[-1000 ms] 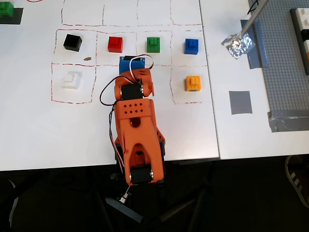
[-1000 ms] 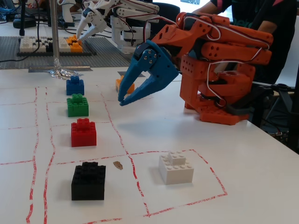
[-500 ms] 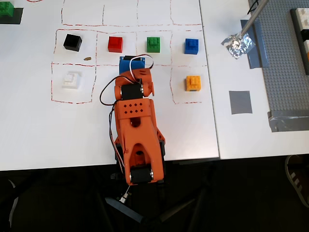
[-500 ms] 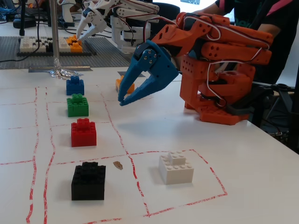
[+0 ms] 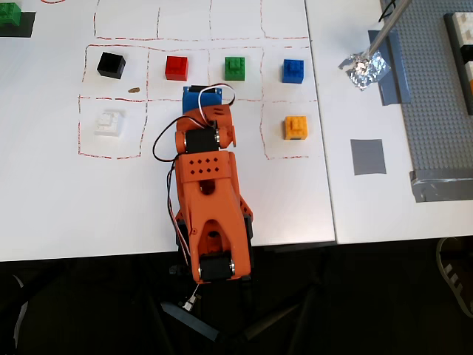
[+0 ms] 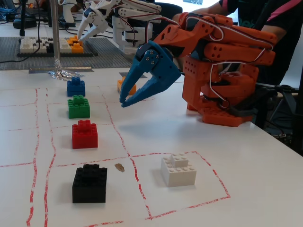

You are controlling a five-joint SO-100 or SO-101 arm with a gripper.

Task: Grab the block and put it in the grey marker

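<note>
The black block [image 5: 111, 65] sits in the top-left red-lined cell of the white table; in the fixed view it is the nearest brick [image 6: 90, 183]. The grey marker [image 5: 367, 157] is a flat grey square on the right part of the table, far from the block; it shows just beyond the orange brick in the fixed view. My blue gripper [image 5: 201, 94] hangs above the table between the red and green bricks. In the fixed view its tips [image 6: 123, 102] meet, shut and empty, well right of the black block.
Red [image 5: 177, 67], green [image 5: 236, 68], blue [image 5: 293, 70], orange [image 5: 295, 126] and white [image 5: 109, 123] bricks lie in cells around the gripper. Crumpled foil [image 5: 364, 68] on a metal pole and a grey studded baseplate [image 5: 443, 96] stand at the right. The arm's orange base [image 6: 222, 99] stands at the table's near edge.
</note>
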